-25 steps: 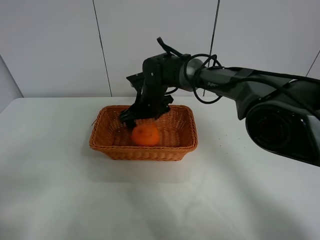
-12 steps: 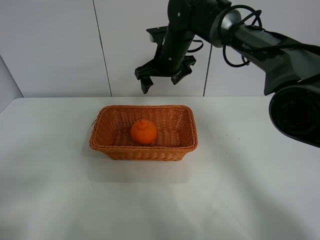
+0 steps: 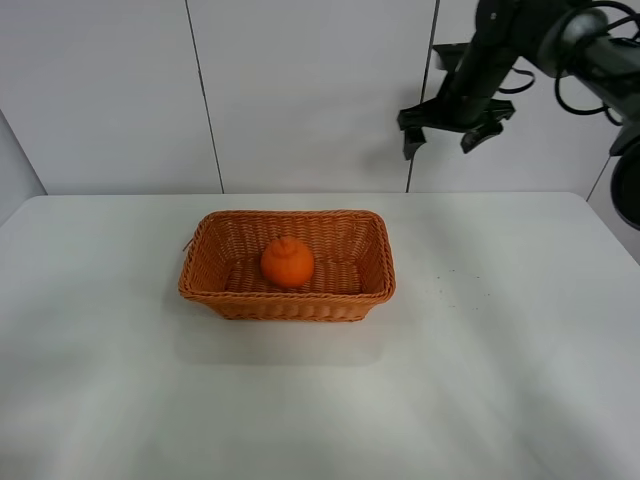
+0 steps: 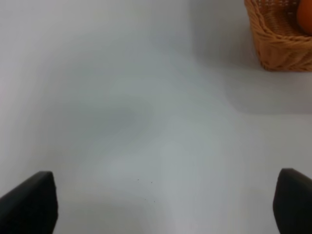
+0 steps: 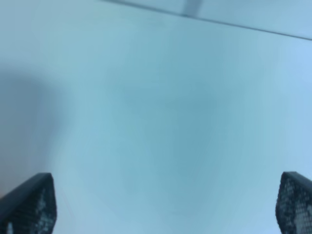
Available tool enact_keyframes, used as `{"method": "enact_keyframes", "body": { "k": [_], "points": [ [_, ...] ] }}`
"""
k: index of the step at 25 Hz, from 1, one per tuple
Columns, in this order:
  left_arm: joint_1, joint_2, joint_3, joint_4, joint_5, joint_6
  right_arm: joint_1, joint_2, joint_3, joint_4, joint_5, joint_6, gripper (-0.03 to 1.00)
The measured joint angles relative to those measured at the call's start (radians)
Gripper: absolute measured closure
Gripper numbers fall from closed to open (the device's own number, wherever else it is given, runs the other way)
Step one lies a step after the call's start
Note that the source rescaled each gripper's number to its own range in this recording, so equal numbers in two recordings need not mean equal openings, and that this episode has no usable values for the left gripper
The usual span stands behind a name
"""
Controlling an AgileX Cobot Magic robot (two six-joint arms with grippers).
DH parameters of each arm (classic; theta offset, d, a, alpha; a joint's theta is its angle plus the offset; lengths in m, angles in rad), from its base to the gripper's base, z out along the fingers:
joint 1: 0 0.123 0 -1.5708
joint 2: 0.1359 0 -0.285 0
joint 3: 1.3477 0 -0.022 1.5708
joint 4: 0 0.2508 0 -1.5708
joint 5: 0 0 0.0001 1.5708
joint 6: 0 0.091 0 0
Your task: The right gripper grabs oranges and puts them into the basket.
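The orange (image 3: pixel 288 263) lies inside the wicker basket (image 3: pixel 225 300) at the table's middle. A corner of the basket (image 4: pixel 275 41) and a sliver of the orange (image 4: pixel 305 17) show in the left wrist view. My right gripper (image 3: pixel 444 138) is high above the table, up and to the right of the basket, open and empty. In the right wrist view its fingertips (image 5: pixel 29 204) stand wide apart over bare table. My left gripper (image 4: pixel 165 207) is open and empty over bare table, off the basket's side; it is out of the high view.
The white table (image 3: pixel 480 380) stretches around the basket. A white panelled wall (image 3: pixel 300 90) stands behind it. The right arm (image 3: pixel 590 40) reaches in from the upper right.
My right gripper let go of the orange in the basket, rose, and swung away to the upper right. The orange stays in the basket.
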Motion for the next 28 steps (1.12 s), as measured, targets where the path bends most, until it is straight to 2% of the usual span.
{"method": "enact_keyframes", "body": {
  "k": [3, 6, 10, 15, 21, 28],
  "points": [
    [0.0, 0.0, 0.0, 0.0, 0.0, 0.0, -0.082, 0.0, 0.0, -0.002, 0.0, 0.0, -0.01],
    [0.0, 0.0, 0.0, 0.0, 0.0, 0.0, -0.126, -0.001, 0.0, -0.001, 0.0, 0.0, -0.01],
    [0.0, 0.0, 0.0, 0.0, 0.0, 0.0, -0.133, -0.01, 0.013, 0.006, 0.0, 0.0, -0.01],
    [0.0, 0.0, 0.0, 0.0, 0.0, 0.0, -0.132, -0.078, 0.113, 0.013, -0.001, -0.001, -0.01],
    [0.0, 0.0, 0.0, 0.0, 0.0, 0.0, -0.132, -0.295, 0.403, 0.015, -0.003, -0.001, -0.01],
    [0.0, 0.0, 0.0, 0.0, 0.0, 0.0, -0.132, -0.693, 0.941, 0.018, -0.004, -0.001, -0.01]
  ]
}}
